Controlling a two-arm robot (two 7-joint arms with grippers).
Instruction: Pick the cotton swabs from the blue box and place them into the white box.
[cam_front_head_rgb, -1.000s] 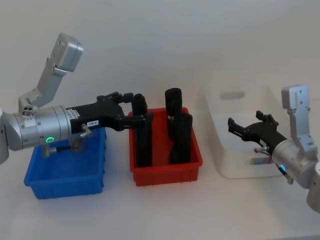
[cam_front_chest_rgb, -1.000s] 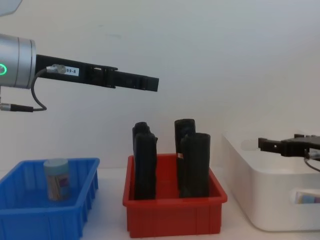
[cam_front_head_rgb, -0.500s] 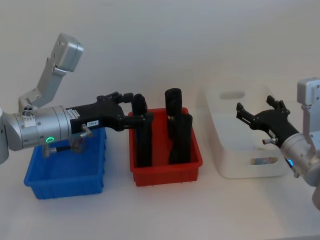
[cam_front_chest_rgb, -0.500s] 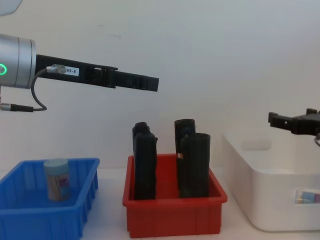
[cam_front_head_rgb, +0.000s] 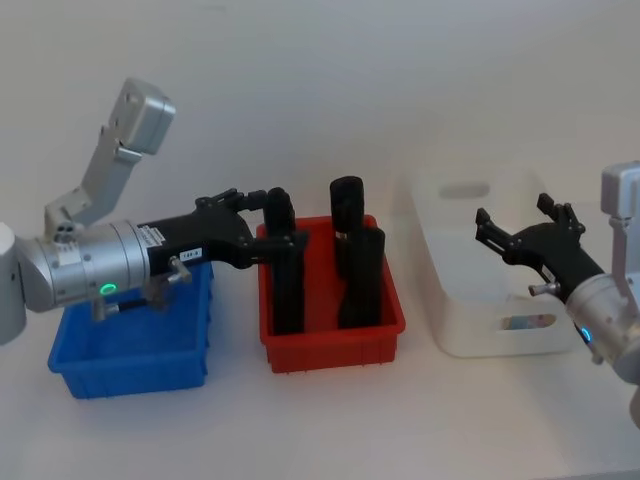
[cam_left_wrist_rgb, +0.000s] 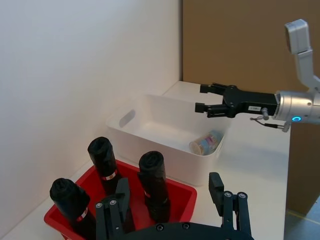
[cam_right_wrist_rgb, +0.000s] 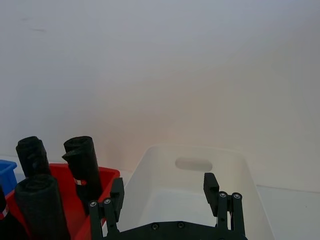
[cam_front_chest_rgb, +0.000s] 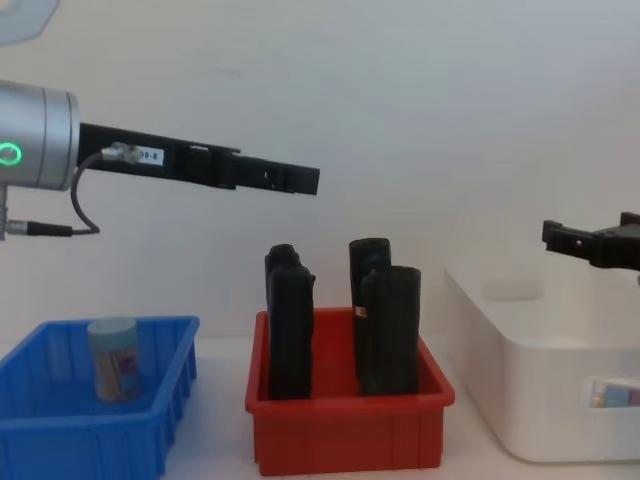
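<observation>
The right gripper (cam_front_head_rgb: 515, 222) hangs over the white box (cam_front_head_rgb: 437, 330), its arm reaching in from 4 o'clock. Its fingers are spread wide, holding nothing and touching nothing. One tub of cotton swabs (cam_left_wrist_rgb: 206, 143) sits in that box near the 5 o'clock corner, apparently lying on its side. Another tub (cam_front_chest_rgb: 112, 358) stands upright in the blue box (cam_front_chest_rgb: 100, 440), at 9 o'clock from the red bin (cam_front_head_rgb: 330, 350). The left gripper (cam_front_head_rgb: 272, 222) is held high over the red bin's 9 o'clock edge, above the black cylinders (cam_front_head_rgb: 348, 200), equally wide open and empty.
</observation>
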